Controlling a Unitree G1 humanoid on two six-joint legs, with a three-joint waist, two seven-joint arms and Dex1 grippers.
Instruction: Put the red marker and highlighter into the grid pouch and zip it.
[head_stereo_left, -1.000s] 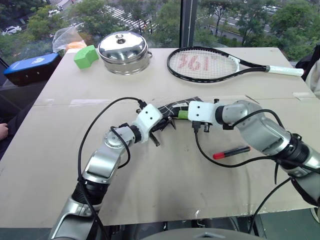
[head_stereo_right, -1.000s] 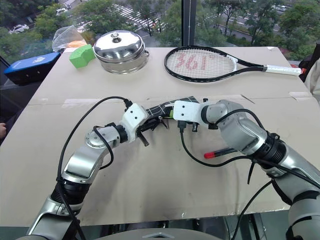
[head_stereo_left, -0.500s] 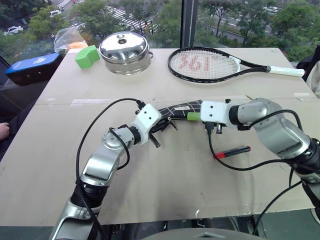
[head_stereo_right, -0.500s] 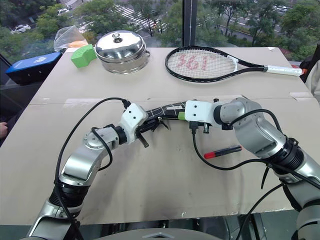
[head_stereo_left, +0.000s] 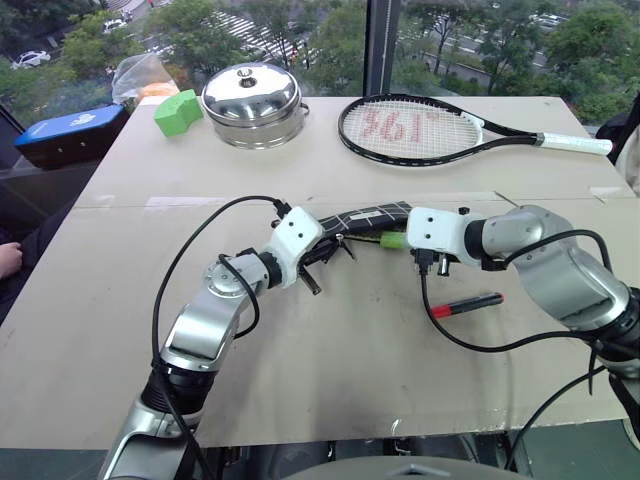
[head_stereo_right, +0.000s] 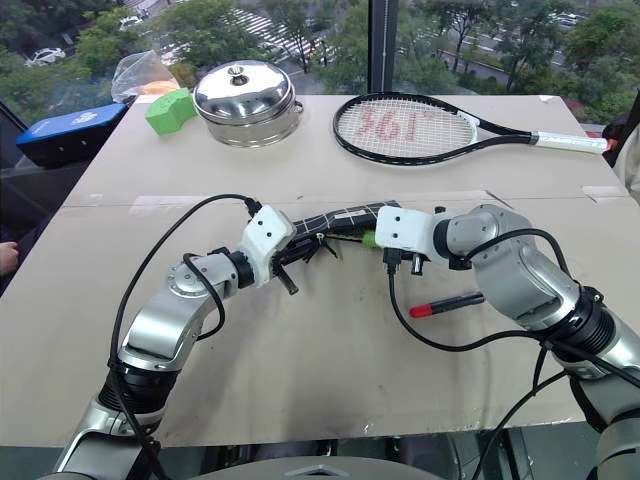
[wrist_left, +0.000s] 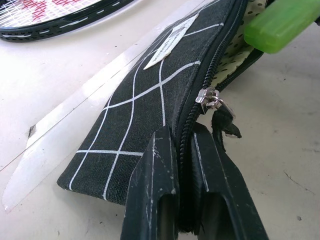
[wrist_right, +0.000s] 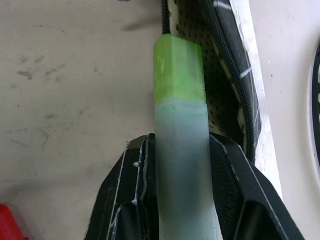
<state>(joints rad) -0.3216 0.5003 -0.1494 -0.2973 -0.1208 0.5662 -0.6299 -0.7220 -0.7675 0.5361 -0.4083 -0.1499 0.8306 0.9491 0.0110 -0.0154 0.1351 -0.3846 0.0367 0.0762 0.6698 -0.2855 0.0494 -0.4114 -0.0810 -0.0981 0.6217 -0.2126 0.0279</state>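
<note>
The grid pouch (head_stereo_left: 366, 216) lies on the table, black with white lines, its zip open and the dotted yellowish lining (wrist_left: 235, 50) showing. My left gripper (wrist_left: 182, 134) is shut on the pouch's zip edge at its near end, just short of the zipper pull (wrist_left: 212, 97). The right gripper (wrist_right: 180, 142) is shut on the highlighter (wrist_right: 179, 100), whose lime cap sits at the open mouth of the pouch. On the table to the right of both grippers lies the red marker (head_stereo_left: 466, 304), untouched, under the right arm's cable.
A tennis racket (head_stereo_left: 420, 128) and a lidded steel pot (head_stereo_left: 252, 103) stand at the back. A green block (head_stereo_left: 175, 111), a plastic bag (head_stereo_left: 140, 75) and a blue box (head_stereo_left: 70, 135) are at the back left. A person's hand (head_stereo_left: 8, 260) shows at the left edge.
My right gripper has shifted to the right with the highlighter, whose cap still rests by the pouch's mouth. The left gripper has kept its hold and place.
</note>
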